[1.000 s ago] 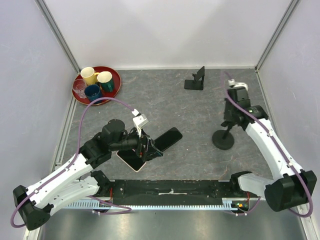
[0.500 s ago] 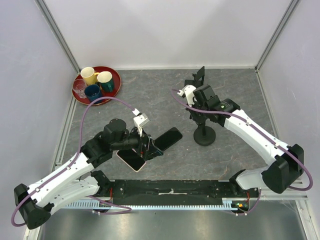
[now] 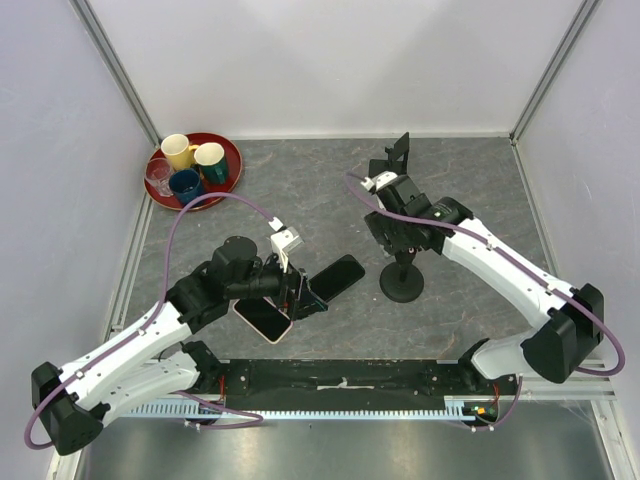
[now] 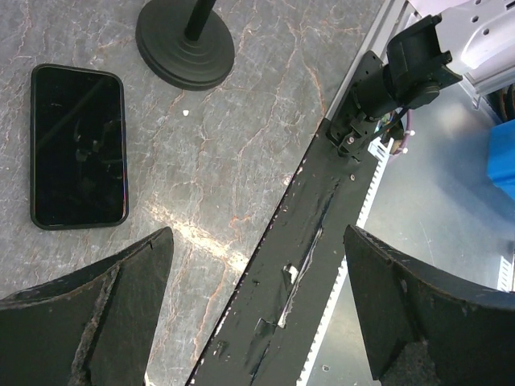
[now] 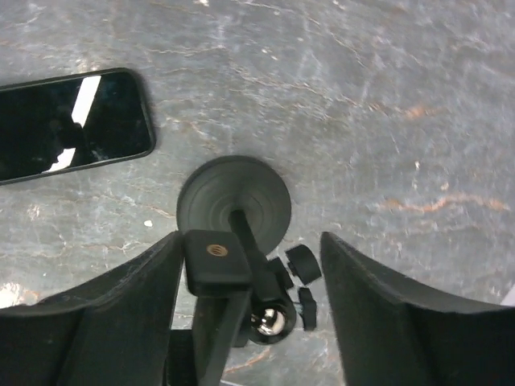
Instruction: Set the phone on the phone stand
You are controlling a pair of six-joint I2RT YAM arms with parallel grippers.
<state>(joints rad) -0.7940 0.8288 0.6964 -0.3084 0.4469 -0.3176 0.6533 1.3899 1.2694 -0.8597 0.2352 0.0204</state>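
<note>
Our left pincer (image 4: 257, 237) is spread wide and pinches nothing. It hangs over the near part of the tabletop (image 3: 300, 200), just beside the black phone (image 4: 79, 146). That phone lies flat with its screen up. A pale phone (image 3: 262, 320) lies near it, closer to our arms. The phone stand (image 3: 392, 160) sits at the far side, well apart from both phones, with nothing on it. Our right pincer (image 5: 249, 241) is spread too. The top of a pole stand with a round foot (image 5: 233, 205) is between its fingers, and we think it is not gripped.

We guess the step now is to close the right pincer on the pole stand. Its top is already between the fingers, so we should put one finger on each side. Then we squeeze gently.
</note>
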